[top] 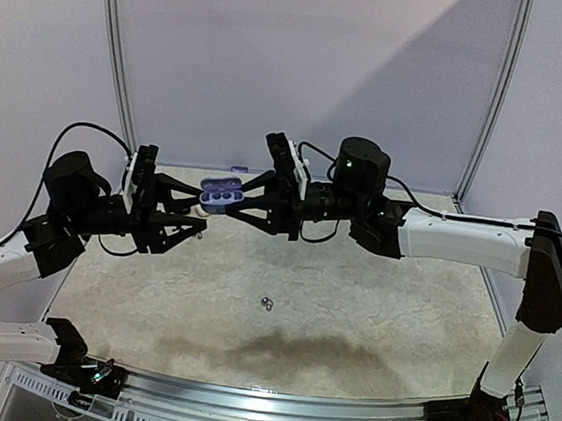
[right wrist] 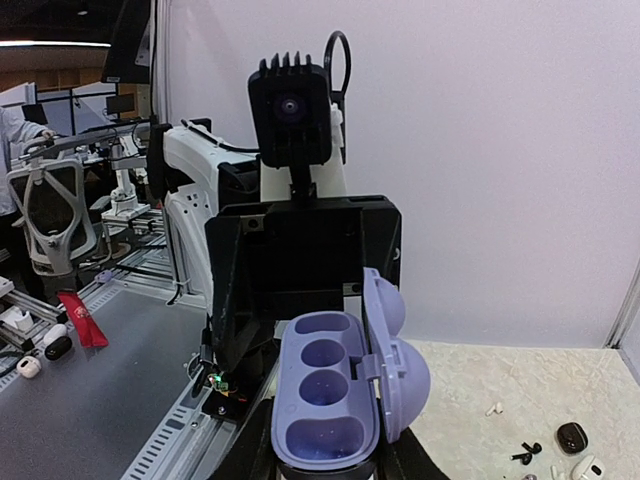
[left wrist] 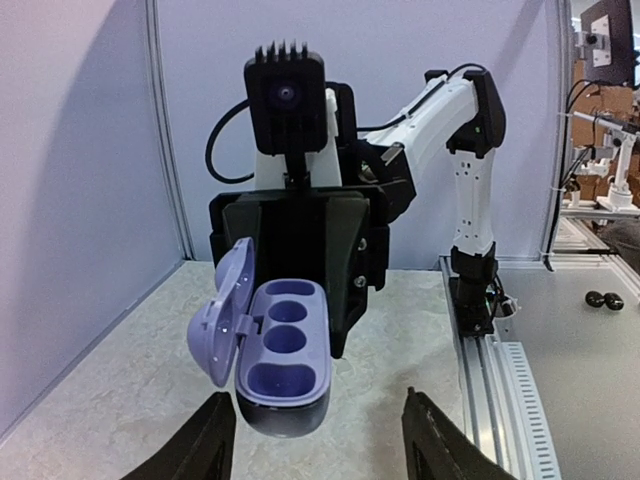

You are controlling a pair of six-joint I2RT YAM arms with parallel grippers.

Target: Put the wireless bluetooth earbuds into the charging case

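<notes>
1. Currently the right gripper (top: pixel 246 204) is clamped on the body of the lavender charging case (right wrist: pixel 322 400), held in the air toward 12 o'clock over the table (top: pixel 400 324). Its lid (right wrist: pixel 395 370) is swung open and its wells look empty.
2. Left gripper (left wrist: pixel 317 400): jaws apart, flanking the case's near end, gripping nothing.
3. None of the earbuds is seated. 2 silvery buds lie on the table at 5 o'clock from the case; black buds (right wrist: pixel 525 452) lie at 4 o'clock in the right wrist view.
4. Judgement: the buds are tiny, light, smooth and rounded, so likely to squirt out. Pinch gently across the body with the fingertips.
5. The case looks like stiff, slick plastic. Hold its body, never the hinged lid.
</notes>
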